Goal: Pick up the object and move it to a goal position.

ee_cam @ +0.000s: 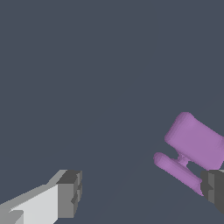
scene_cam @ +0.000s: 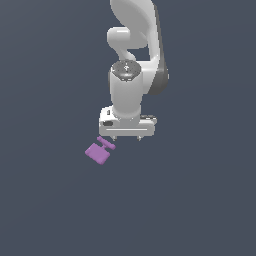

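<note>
The object point(scene_cam: 99, 150) is a small flat purple square block with a short T-shaped stem, lying on the dark floor. In the exterior view it sits just below my gripper point(scene_cam: 127, 138) and toward that view's left. The gripper points down and is open, its two short fingertips spread wide with nothing between them. In the wrist view the object point(ee_cam: 192, 146) lies beside one dark fingertip point(ee_cam: 213, 189), outside the gap of the gripper point(ee_cam: 142, 192). Its stem bar faces that fingertip. The other fingertip point(ee_cam: 70, 192) stands far from the block.
A plain dark grey floor point(scene_cam: 190, 200) surrounds everything. The white arm point(scene_cam: 131, 60) rises above the gripper toward the top of the exterior view. No goal marker shows.
</note>
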Robot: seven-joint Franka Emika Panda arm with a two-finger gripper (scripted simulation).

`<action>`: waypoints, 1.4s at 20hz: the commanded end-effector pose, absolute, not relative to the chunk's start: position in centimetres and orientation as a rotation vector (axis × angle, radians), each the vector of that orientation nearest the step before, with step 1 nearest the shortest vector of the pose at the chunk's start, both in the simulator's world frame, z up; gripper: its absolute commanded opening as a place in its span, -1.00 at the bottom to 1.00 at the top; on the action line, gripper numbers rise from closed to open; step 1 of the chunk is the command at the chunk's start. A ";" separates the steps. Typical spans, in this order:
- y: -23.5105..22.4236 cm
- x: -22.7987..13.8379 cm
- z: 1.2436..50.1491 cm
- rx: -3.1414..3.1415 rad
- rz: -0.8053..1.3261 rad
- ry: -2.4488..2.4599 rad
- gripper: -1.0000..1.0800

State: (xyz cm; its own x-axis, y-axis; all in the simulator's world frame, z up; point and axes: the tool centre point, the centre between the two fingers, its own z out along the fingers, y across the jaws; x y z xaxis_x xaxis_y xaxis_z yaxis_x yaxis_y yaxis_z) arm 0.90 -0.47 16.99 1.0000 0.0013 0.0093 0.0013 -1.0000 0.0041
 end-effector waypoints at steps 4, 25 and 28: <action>0.1 0.9 17.3 3.143 0.018 0.015 0.23; -1.6 0.1 15.2 3.007 -0.002 0.135 0.23; -2.5 -0.3 14.4 2.950 -0.010 0.182 0.23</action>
State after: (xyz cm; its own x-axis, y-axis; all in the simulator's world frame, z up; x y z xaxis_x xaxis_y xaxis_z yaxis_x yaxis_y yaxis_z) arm -0.09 -2.08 14.81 0.9944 0.1047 -0.0122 0.1053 -0.9819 0.1577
